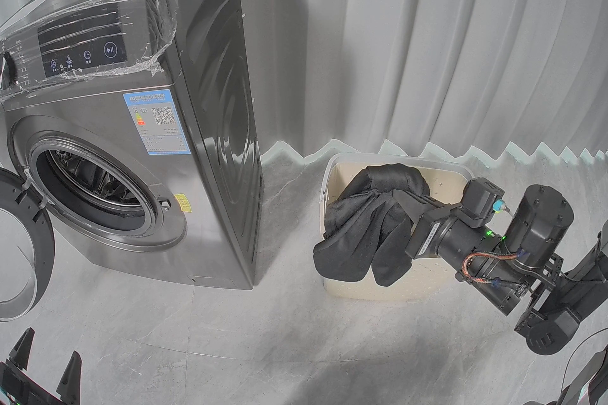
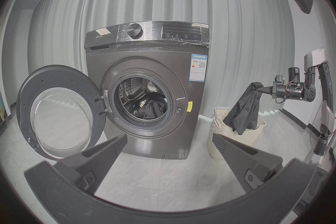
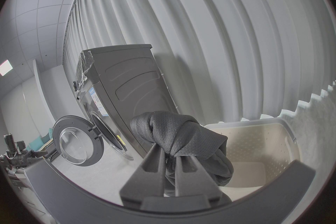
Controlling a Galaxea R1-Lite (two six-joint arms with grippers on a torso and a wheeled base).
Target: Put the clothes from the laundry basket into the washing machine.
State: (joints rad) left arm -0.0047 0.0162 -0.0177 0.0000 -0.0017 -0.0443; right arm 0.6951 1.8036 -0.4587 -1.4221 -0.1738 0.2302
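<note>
Pale marbled floor [image 1: 253,336] runs underfoot. At seven o'clock the left gripper [image 1: 44,362] hangs low, its fingers spread wide and holding nothing. At four o'clock the right gripper [image 3: 169,151] pinches a dark garment [image 1: 367,223] above the cream laundry basket [image 1: 411,286]. At ten o'clock stands the washing machine [image 1: 209,109], its door [image 1: 19,261] swung open. The left wrist view looks into the drum, where dark clothes [image 2: 148,109] lie. White curtains [image 1: 411,33] hang behind.

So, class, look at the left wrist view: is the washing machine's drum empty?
No, a dark garment lies inside the washing machine behind its open door.
</note>
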